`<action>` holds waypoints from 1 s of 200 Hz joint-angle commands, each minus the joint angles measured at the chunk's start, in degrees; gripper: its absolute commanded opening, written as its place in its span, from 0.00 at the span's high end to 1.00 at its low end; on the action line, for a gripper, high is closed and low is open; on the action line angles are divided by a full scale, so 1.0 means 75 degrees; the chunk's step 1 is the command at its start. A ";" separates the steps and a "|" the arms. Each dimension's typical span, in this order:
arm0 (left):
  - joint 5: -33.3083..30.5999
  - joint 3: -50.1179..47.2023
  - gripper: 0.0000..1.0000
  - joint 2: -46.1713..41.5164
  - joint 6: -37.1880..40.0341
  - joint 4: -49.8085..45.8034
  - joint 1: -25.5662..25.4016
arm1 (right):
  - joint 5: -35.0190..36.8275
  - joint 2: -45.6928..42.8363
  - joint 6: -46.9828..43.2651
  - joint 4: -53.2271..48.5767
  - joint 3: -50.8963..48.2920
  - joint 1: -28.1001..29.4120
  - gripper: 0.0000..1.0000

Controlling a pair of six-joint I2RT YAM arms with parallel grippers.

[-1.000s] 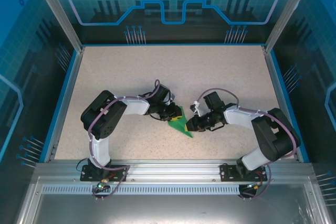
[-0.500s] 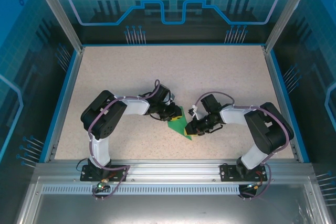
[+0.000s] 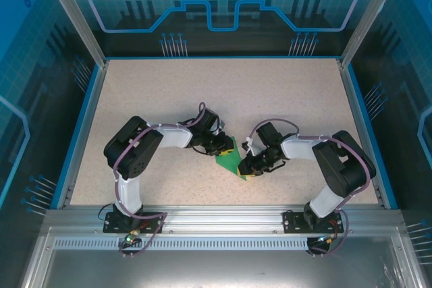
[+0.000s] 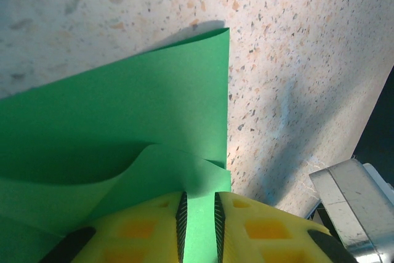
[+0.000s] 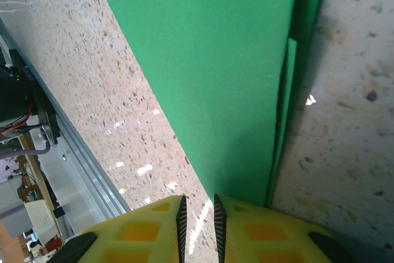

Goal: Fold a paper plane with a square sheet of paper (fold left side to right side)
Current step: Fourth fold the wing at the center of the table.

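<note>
The bright green sheet of paper (image 3: 229, 161) lies on the speckled table between the two arms, folded over into a pointed wedge with its tip toward the near right. My left gripper (image 3: 227, 147) rests on its far end. In the left wrist view the left gripper (image 4: 198, 220) has its jaws drawn to a narrow slit on a curled upper flap of the paper (image 4: 154, 109). My right gripper (image 3: 244, 168) sits at the near tip. There the right gripper (image 5: 198, 220) is also nearly closed, with the paper (image 5: 215, 72) reaching to its pads and nothing clamped between them.
Speckled tabletop (image 3: 169, 92) is bounded by a blue rim (image 3: 81, 126) and glass walls. An aluminium rail (image 3: 223, 217) runs along the near edge, close behind the right gripper (image 5: 43, 127). A metal part (image 4: 354, 204) of the other arm sits just right of the left fingers.
The right arm has drawn in to the left and its gripper has slid a little nearer onto the paper's near tip. The left gripper and the paper have stayed put.
</note>
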 commanded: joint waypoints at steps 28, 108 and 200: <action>-0.0425 -0.0313 0.77 0.0212 0.0180 -0.0821 0.0035 | 0.0379 0.0081 0.0018 -0.0866 -0.0157 0.0228 0.78; -0.0442 -0.0348 0.78 0.0235 0.0193 -0.0825 0.0119 | 0.0711 -0.0404 0.0269 -0.1446 -0.0631 0.0411 0.83; -0.0391 -0.0412 0.78 0.0141 0.0193 -0.0679 0.0118 | 0.0448 -0.2247 0.0638 -0.1363 -0.0259 0.0264 0.98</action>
